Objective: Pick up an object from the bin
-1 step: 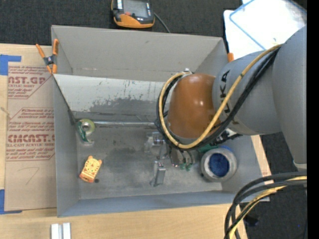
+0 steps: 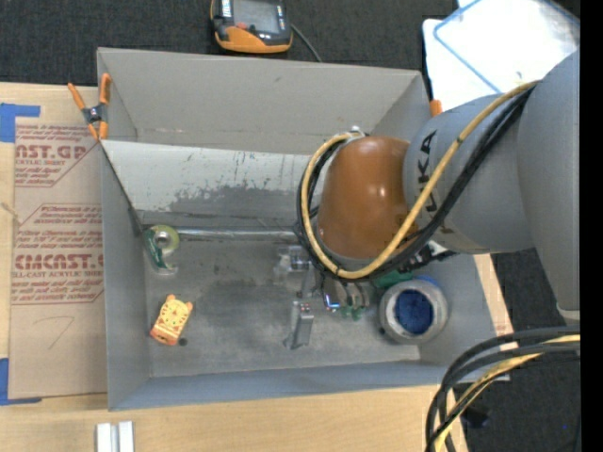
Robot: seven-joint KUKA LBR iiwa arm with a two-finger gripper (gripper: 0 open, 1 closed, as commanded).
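My gripper (image 2: pixel 301 326) hangs low over the bin's floor, right of the middle and near the front wall. Nothing lies directly beneath it that I can see. A roll with a blue centre and grey rim (image 2: pixel 413 311) lies flat just to the gripper's right, in the front right corner. A green thing (image 2: pixel 407 267) peeks out behind that roll, mostly hidden by the arm.
An orange-yellow block with dots (image 2: pixel 171 319) lies at the front left. A small clear, greenish tape roll (image 2: pixel 162 243) rests against the back left of the floor. The arm's orange cover and cables hide the bin's right side.
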